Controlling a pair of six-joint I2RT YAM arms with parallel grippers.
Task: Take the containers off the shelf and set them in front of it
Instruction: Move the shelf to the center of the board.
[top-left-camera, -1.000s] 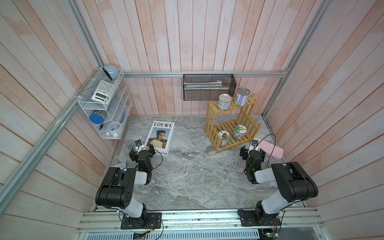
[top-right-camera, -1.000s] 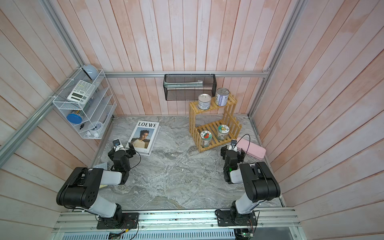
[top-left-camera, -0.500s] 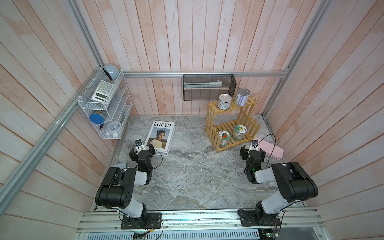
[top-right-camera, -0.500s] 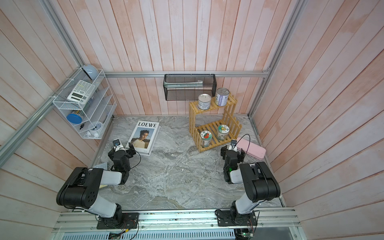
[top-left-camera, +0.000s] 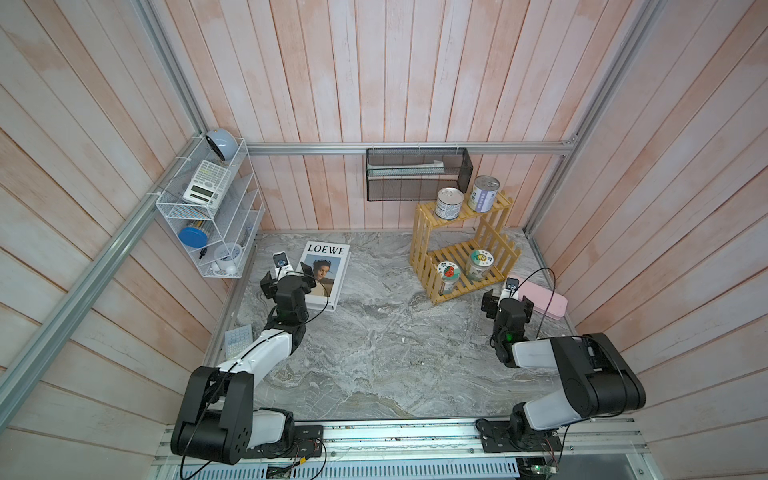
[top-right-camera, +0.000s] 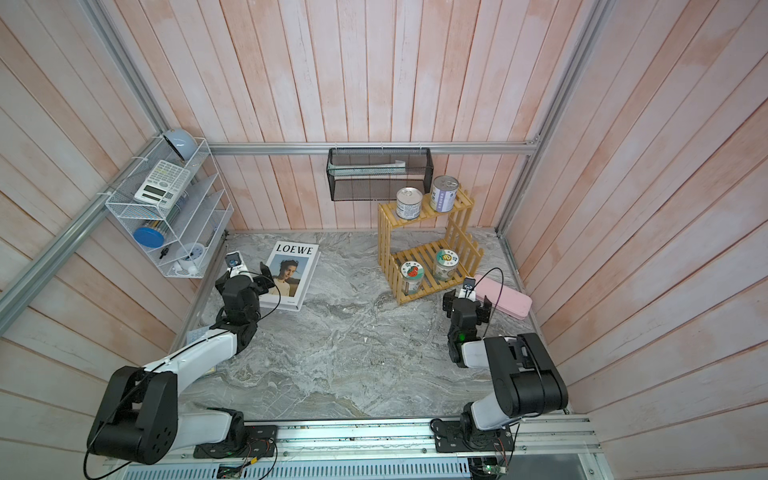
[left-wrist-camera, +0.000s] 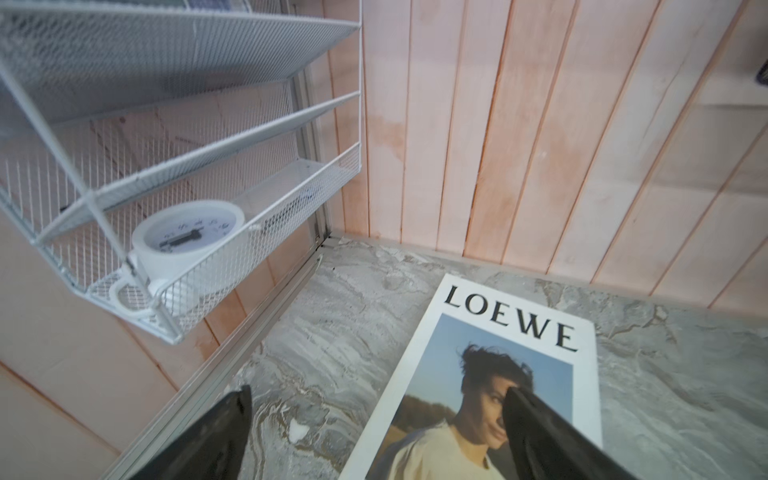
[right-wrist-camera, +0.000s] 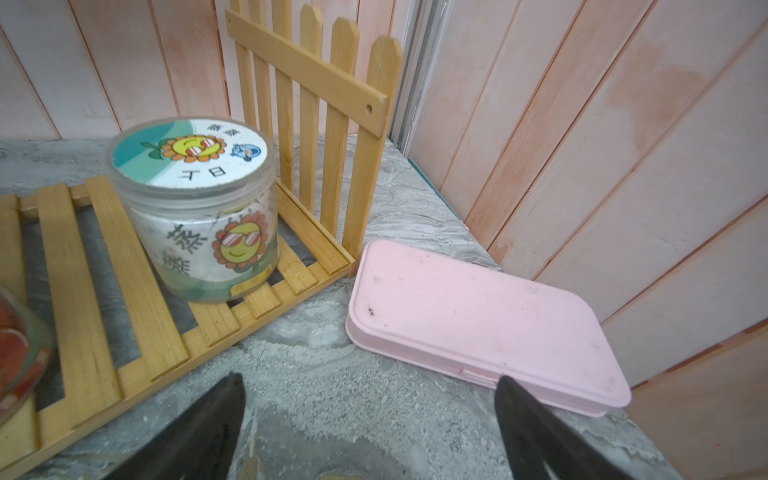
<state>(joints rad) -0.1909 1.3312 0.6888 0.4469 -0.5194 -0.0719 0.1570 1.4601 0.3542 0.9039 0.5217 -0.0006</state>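
Left gripper (left-wrist-camera: 378, 392) is hanging wide open, holding nothing, one finger over the magazine (left-wrist-camera: 511, 328). Right gripper (right-wrist-camera: 370, 378) is also gaping empty, hovering low over the table (top-left-camera: 374, 353) in front of the shelf (top-left-camera: 419, 232) and pink case (right-wrist-camera: 478, 324). Blue-white can (top-left-camera: 449, 203) and purple can (top-left-camera: 482, 194) are sitting on the top tier. Sunflower jar (right-wrist-camera: 195, 199) and red-lid jar (top-left-camera: 446, 274) are sitting on the bottom tier.

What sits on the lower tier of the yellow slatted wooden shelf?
Two stand upright there: a clear jar with a red-sticker lid and a clear jar with a sunflower-sticker lid. Lids and labels hide their contents.
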